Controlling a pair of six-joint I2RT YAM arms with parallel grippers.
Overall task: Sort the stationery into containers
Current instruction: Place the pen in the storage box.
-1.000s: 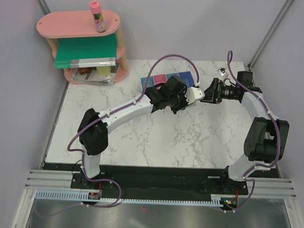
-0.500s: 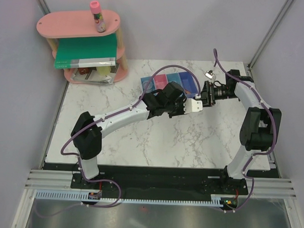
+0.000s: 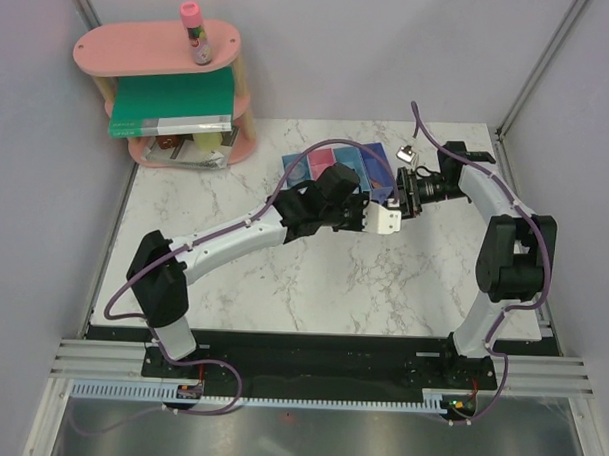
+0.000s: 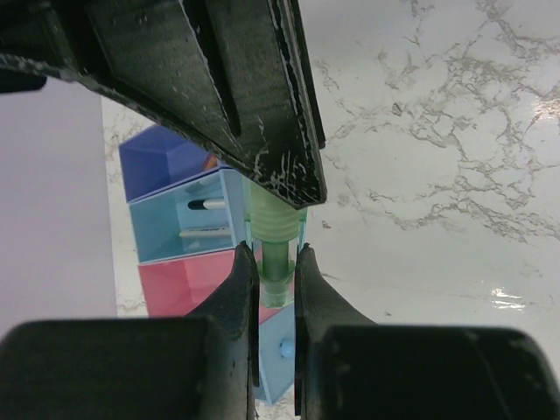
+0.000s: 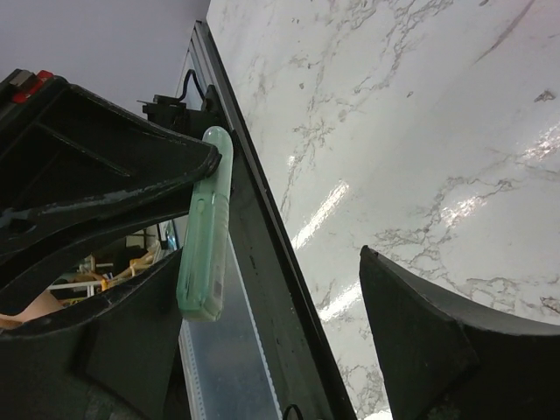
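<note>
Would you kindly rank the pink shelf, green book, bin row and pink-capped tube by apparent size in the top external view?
Largest to smallest:
1. pink shelf
2. green book
3. bin row (partly hidden, so its place is less sure)
4. pink-capped tube

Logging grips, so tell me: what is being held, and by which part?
The left end effector pinches a pale green piece near one end; the rest sticks out beyond. The right end effector is open, holding nothing.
</note>
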